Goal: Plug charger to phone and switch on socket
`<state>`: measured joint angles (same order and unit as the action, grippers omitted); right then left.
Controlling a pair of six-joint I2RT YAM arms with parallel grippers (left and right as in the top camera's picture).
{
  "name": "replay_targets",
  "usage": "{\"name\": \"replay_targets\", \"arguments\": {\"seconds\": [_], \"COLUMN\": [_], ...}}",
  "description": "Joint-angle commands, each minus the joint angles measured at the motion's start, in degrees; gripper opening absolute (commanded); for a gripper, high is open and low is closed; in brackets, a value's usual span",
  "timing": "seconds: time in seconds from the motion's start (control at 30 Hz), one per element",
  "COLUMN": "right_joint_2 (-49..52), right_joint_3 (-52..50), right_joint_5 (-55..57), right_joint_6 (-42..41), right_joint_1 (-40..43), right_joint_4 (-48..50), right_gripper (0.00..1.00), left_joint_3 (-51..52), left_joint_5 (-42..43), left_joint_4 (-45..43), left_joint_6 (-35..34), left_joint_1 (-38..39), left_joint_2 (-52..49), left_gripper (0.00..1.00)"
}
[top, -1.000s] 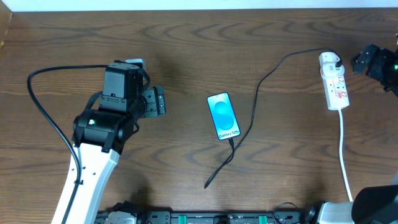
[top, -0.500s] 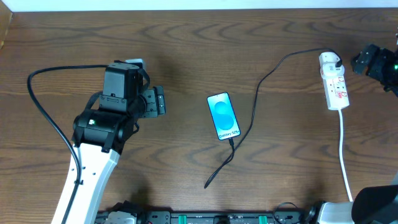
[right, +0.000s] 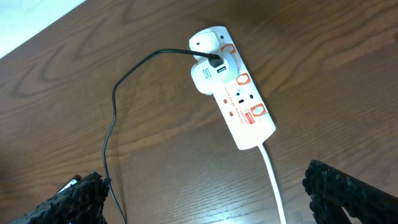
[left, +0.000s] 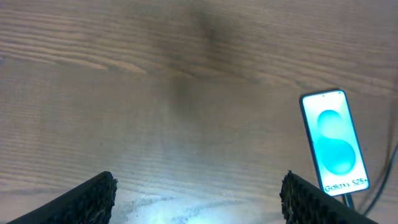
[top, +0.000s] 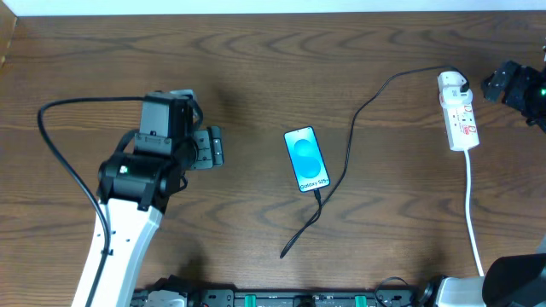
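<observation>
The phone (top: pixel 306 159) lies flat, screen up and lit blue, near the middle of the brown wooden tabletop (top: pixel 256 68), with its long sides running roughly front to back. Dark lettering sits at the end of its screen nearer the robot. The charger cable (top: pixel 350 136) meets that same short edge and looks plugged in there, though the tip itself is too small to make out. Below the phone a black strand runs on, down and to the left, toward the near edge of the tabletop. The rest of the cable climbs past the phone's right side, close to it but apart, then bends right to the power strip (top: pixel 458 111).

The power strip is white with small red marks and lies well to the right of the phone. A white adapter (right: pixel 208 71) is plugged into its far end, and the black cable enters that adapter. A white cord (top: pixel 471 205) leaves its near end. Whether its switch is on cannot be told.

The left fingers (left: pixel 93 196) are spread wide with nothing between them, over bare wood to the left of the phone. The right fingers (right: pixel 348 193) are also wide apart and empty, with the power strip in view just beyond them, untouched.
</observation>
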<state>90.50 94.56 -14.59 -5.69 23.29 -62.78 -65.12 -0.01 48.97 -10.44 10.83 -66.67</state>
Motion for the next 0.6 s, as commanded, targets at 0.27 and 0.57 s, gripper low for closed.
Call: {"name": "replay_targets", "arguments": {"seconds": [0.27,0.57], "right_joint_2": [-0.3,-0.3], "right_joint_3": [0.5,0.5], "right_joint_5": [-0.5,-0.5], "right_joint_6": [-0.7,-0.7], "right_joint_1": [0.3,0.3], "right_joint_4": [0.0,0.0], "right_gripper": [0.99,0.99], "left_joint_3": [19.8,29.9], "left_joint_5": [-0.7,-0.7], "left_joint_4": [-17.0,-30.5], "left_joint_6": [0.5,0.8], "left_joint_1": [-3.6,-4.3], "left_joint_2": [14.2,24.8], "left_gripper": [0.85,0.85]}}
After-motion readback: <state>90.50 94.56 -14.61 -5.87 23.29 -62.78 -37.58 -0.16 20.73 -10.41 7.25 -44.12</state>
